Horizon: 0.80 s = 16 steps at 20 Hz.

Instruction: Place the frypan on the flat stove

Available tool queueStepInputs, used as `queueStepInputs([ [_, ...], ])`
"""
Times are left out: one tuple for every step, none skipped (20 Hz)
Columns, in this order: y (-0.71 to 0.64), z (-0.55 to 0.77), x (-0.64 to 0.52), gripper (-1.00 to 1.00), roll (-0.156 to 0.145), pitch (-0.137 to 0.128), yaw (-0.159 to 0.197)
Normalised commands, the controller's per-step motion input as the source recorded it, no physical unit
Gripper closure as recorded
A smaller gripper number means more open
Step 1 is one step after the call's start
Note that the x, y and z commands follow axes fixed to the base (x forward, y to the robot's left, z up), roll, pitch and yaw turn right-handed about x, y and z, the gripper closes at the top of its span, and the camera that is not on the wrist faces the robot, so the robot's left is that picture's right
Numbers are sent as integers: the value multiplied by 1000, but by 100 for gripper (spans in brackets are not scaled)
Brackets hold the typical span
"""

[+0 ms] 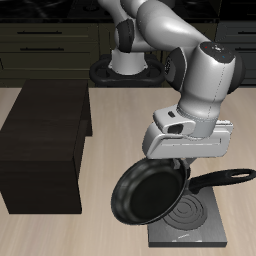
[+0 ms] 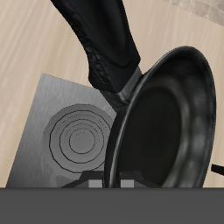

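Note:
The frypan (image 1: 148, 192) is a round black pan with a long straight handle (image 1: 222, 180). It hangs tilted on edge in the air, partly over the flat stove (image 1: 195, 228), a dark grey slab with light ring marks near the table's front edge. My gripper (image 1: 178, 164) is shut on the pan's rim close to the handle's root. In the wrist view the pan (image 2: 166, 122) is close in front of the gripper (image 2: 112, 182), its handle (image 2: 101, 44) points away, and the stove (image 2: 57, 118) lies below and beside the pan.
A large dark brown box (image 1: 45, 140) stands on the table beside the arm's reach, away from the stove. The robot's base (image 1: 125, 62) stands at the table's back. Dark cabinets run behind the table.

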Motion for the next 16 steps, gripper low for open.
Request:
queueStepInputs([
  [-29,-11,29,100,-29,-39,58],
  [17,-2,33,100,34,23,4],
  [86,65,56,100,16,12,-28],
  [-55,15,23,100,0,0,0],
  [150,223,131,100,-18,-78,43],
  [174,62,146,100,-7,-18,9],
  [30,-68,65,100,20,39,-11],
  [0,0,0,100,0,0,0],
  [687,-72,160,100,-5,65,36],
  [351,18,-87,100,28,-20,-46],
  [223,-65,-69,100,61,42,-39],
  [311,3,-101,100,-8,-26,78],
  [332,-2,-78,100,67,0,-28],
  [321,-36,-36,100,54,2,44],
  [456,-56,-8,100,31,1,35],
  [241,-44,17,100,9,25,-14],
])
